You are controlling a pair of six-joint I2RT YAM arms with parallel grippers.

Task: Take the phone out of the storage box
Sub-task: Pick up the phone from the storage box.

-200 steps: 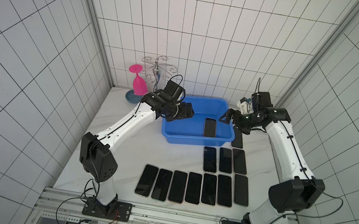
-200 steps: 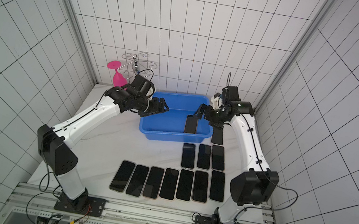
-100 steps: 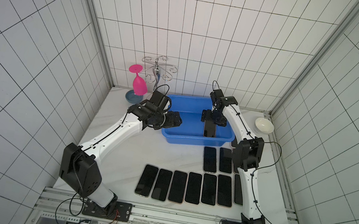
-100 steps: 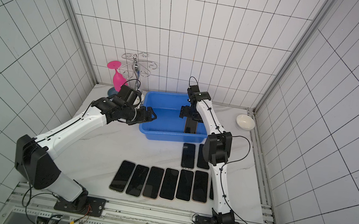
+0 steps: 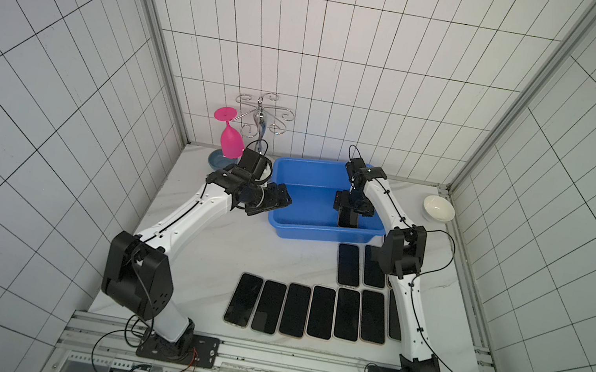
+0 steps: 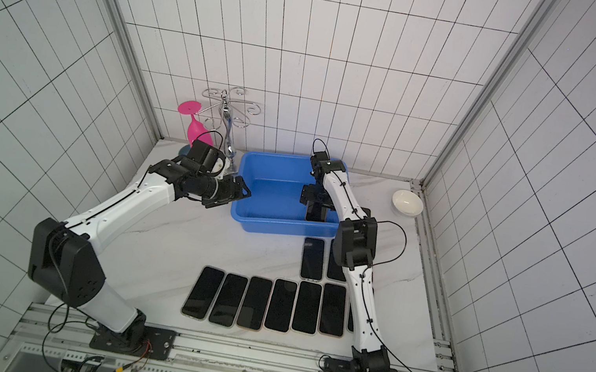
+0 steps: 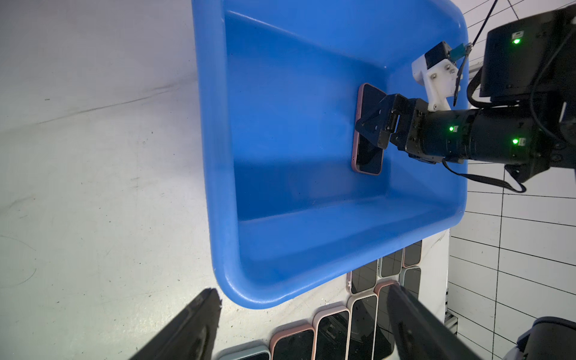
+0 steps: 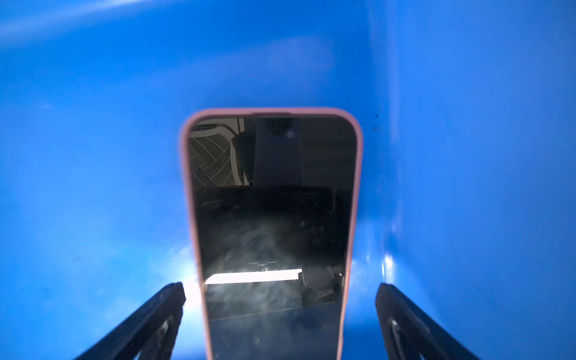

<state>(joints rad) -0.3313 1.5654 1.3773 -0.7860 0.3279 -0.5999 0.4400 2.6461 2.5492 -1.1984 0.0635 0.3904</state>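
- One phone (image 8: pixel 271 202) lies flat in the storage box (image 5: pixel 316 236), beside its right wall.
- Right gripper (image 8: pixel 280 290), fingers apart, straddles it across its width; left gripper (image 5: pixel 282 200), also apart, hovers by the left rim.

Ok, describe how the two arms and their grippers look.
Both the left arm and right arm have white tubular links, bulky black joints and thin black cables clipped along them. The left gripper and right gripper are black with flat, tapering fingers. Small green lights glow on the right wrist, beside a white camera bracket.
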